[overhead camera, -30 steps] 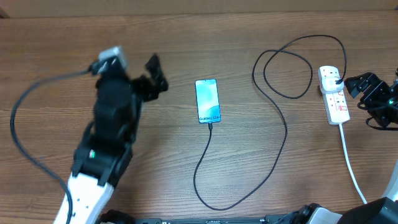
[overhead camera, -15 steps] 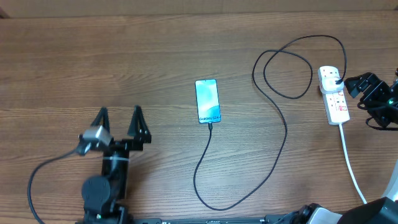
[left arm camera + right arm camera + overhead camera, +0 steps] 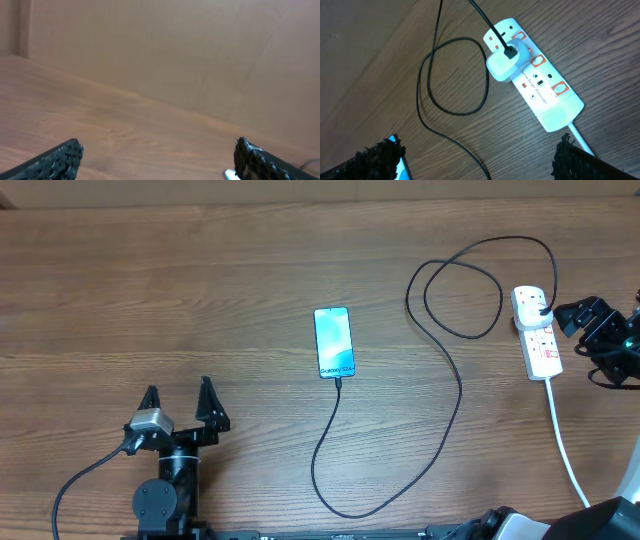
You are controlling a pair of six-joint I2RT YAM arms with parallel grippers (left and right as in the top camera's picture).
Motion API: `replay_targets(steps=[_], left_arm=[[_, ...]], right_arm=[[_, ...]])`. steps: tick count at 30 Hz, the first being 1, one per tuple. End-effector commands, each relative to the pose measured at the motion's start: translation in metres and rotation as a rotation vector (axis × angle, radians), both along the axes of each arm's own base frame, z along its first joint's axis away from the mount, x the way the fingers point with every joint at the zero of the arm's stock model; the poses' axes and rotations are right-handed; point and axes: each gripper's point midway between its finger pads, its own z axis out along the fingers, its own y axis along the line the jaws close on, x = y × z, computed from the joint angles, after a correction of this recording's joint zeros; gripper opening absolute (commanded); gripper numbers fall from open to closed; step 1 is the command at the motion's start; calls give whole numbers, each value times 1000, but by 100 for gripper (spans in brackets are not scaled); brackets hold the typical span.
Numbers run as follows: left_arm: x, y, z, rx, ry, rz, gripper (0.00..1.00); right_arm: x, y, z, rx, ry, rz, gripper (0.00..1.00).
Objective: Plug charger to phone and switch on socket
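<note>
- Charger point(image 3: 461, 390) first: its slim tip sits at the bottom edge of the phone point(image 3: 333, 342) and looks pushed home, though from overhead the joint is too small to swear to.
- Its other end runs into a white adapter point(image 3: 502, 66) seated in the socket point(image 3: 537, 330), so the plugging-in looks done at both ends.
- What's left, by my reckoning, is the switch. Red marks show on the strip, but I can't tell whether that outlet's rocker is on, and the lit screen settles nothing.
- Right claw point(image 3: 574, 318) hovers just beside the socket, fingers spread wide and gripping nothing. The strip lies right ahead of it.
- Left claw point(image 3: 178, 390) is well above the tabletop point(image 3: 200, 280), also gaping fully and empty. The phone lies ahead of it and off to its right, well apart.
- Right wrist view gives what the overhead can't: the adapter up close, the black lead entering it, the printing and the red marks.
- Left wrist view shows only bare wood between its fingertips and a plain board beyond, with a corner of the phone by the right fingertip.
- Overhead alone shows the whole lead looping from phone to strip, and both claws at once.
</note>
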Motion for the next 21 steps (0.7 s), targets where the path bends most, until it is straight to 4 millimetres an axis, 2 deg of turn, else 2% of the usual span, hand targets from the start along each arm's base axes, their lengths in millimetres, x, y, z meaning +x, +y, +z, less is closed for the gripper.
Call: replay_targets(steps=[1,6,12,21], left_arm=[[-1,1,-7,109,31,1,100],[-1,-3,-35,230,148,-43,100],[-1,-4,-34,326,150,-51,100],[-1,-4,-33,298,145,-50,100]], right_arm=[[1,0,3,-5,-9,1,100],[1,0,3,-5,-10,1,100],[1,0,3,-5,-10,1,100],[1,0,3,-5,-10,1,100]])
